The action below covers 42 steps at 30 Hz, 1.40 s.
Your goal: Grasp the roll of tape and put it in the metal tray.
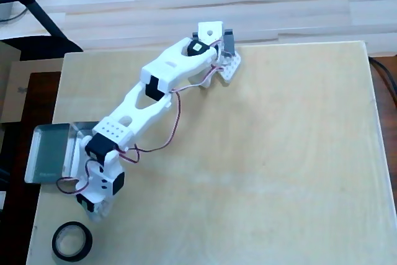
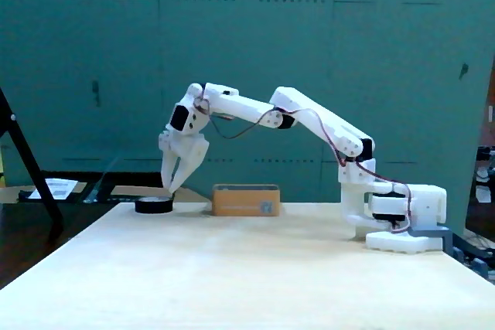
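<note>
Black tape ring (image 1: 72, 241) with its pale core lies on the wooden table (image 1: 279, 153) just below the white two-finger gripper (image 2: 172, 188), whose fingers hang parted and empty; beside the gripper sits the shiny steel tray (image 1: 49, 153).

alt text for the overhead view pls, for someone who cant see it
A white robot arm stretches diagonally across a pale wooden table, its claw hanging near a black roll of tape at the lower-left corner. A shiny metal tray sits at the left edge, partly under the arm.
</note>
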Motion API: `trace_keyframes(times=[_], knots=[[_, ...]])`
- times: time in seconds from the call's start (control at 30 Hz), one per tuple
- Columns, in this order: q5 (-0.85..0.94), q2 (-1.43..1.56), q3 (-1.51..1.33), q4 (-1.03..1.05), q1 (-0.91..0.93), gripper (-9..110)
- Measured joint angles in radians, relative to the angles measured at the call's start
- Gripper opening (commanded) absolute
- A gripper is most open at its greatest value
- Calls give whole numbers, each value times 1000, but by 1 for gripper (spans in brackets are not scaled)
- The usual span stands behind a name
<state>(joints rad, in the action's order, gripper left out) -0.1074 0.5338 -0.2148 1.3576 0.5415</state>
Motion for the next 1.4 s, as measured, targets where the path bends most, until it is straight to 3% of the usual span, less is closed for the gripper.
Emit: trace_keyframes(times=[1.4], knots=[[-3, -100, 2, -242, -2, 9]])
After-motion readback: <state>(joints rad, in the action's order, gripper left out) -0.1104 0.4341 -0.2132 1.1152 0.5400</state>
